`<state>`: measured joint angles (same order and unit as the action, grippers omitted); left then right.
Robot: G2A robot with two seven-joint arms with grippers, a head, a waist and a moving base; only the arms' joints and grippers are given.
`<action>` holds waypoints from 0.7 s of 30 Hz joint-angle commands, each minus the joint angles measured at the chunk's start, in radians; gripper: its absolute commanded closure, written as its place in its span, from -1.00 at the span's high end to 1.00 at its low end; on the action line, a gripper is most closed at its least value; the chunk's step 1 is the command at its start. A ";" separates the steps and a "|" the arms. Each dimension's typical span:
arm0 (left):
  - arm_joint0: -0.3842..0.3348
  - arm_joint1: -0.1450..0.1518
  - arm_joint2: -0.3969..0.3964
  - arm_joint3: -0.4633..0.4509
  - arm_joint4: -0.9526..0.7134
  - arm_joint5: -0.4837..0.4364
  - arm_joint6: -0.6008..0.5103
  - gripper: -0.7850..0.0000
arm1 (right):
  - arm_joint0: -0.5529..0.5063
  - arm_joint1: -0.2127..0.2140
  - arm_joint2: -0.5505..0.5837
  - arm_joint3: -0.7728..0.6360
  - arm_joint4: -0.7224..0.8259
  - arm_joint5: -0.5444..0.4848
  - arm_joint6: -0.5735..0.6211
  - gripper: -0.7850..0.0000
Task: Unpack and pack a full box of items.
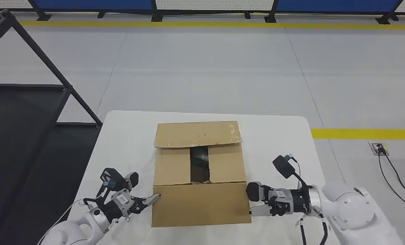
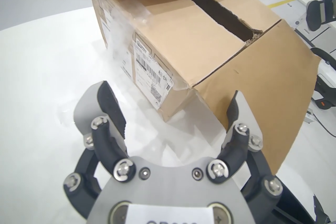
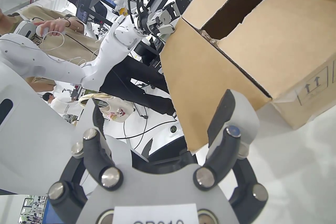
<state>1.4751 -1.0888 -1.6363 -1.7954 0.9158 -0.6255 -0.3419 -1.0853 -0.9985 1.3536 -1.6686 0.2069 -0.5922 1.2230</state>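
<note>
Box [image 1: 199, 175]: brown corrugated cardboard, rectangular, matte. It stands on a smooth white counter [image 1: 126, 144], between the two hands and ahead of both. Far flap [image 1: 198, 134], on the side away from the hands, is lifted, and its free edge is torn and ragged. Two inner flaps [image 2: 183, 22] lie flat with a dark slot [image 1: 200, 163] between them; the slot's cardboard edges are frayed. Near flap [image 1: 201, 204] is folded outward toward the hands and spans from one hand to the other.

Left hand [image 2: 170, 86]: black pads on grey metal fingers, spread wide, gripping nothing. The near flap's left corner is just ahead of its fingertips; whether they touch cannot be told.

Right hand [image 3: 160, 95]: released, fingers wide apart. The near flap's right corner reaches in between them, close against one pad [image 3: 220, 114], not pinched.

Left wrist view adds: a white shipping label [image 2: 152, 75] with a barcode, and crumpled clear tape [image 2: 136, 15], both on the box wall facing that hand.

Right wrist view adds: printed arrow marks [image 3: 312, 84] on the opposite wall, and the left hand at the near flap's far corner.

Top view adds: the box near the counter's middle.
</note>
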 commanded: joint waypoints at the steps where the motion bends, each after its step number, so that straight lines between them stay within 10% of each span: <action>1: 0.000 0.000 0.000 0.000 -0.001 -0.001 0.000 1.00 | 0.000 0.000 0.000 0.000 0.000 0.000 0.000 1.00; 15: 0.000 0.000 0.000 0.000 -0.001 -0.001 0.000 1.00 | 0.238 -0.060 -0.200 0.200 0.182 0.403 -0.284 1.00; 21: 0.000 0.000 0.000 0.000 -0.001 -0.001 0.000 1.00 | 0.263 -0.067 -0.223 0.217 0.199 0.407 -0.273 1.00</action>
<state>1.4750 -1.0889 -1.6361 -1.7953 0.9150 -0.6267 -0.3421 -0.8218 -1.0659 1.1300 -1.4508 0.4064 -0.1848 0.9504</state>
